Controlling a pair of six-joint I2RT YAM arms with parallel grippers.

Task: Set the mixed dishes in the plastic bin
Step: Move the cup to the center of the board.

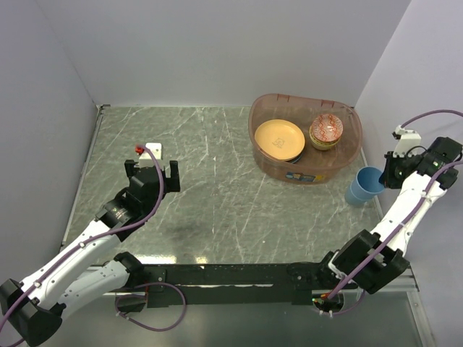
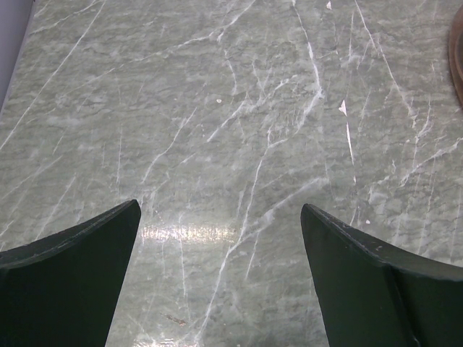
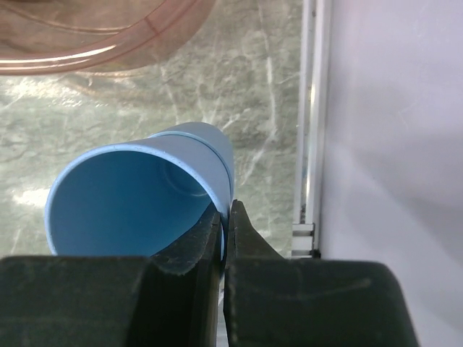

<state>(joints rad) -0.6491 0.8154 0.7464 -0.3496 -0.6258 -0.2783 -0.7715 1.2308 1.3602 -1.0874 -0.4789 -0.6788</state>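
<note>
right gripper (image 3: 226, 217) pinched on the rim of the light blue cup (image 3: 130, 199), at the table's (image 1: 217, 210) right edge just beside the plastic bin (image 1: 304, 97). yellow-orange plate (image 1: 278, 137) and red-patterned bowl (image 1: 326, 130) are in the bin. cup looks like the last one out. left gripper (image 2: 221, 210) spread wide, empty.

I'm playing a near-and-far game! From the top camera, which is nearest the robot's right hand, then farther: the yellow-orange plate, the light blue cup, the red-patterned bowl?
1. The light blue cup: pinched at its rim by the right hand, just outside the plastic bin.
2. The red-patterned bowl: in the bin, right side.
3. The yellow-orange plate: in the bin, left side.
</note>
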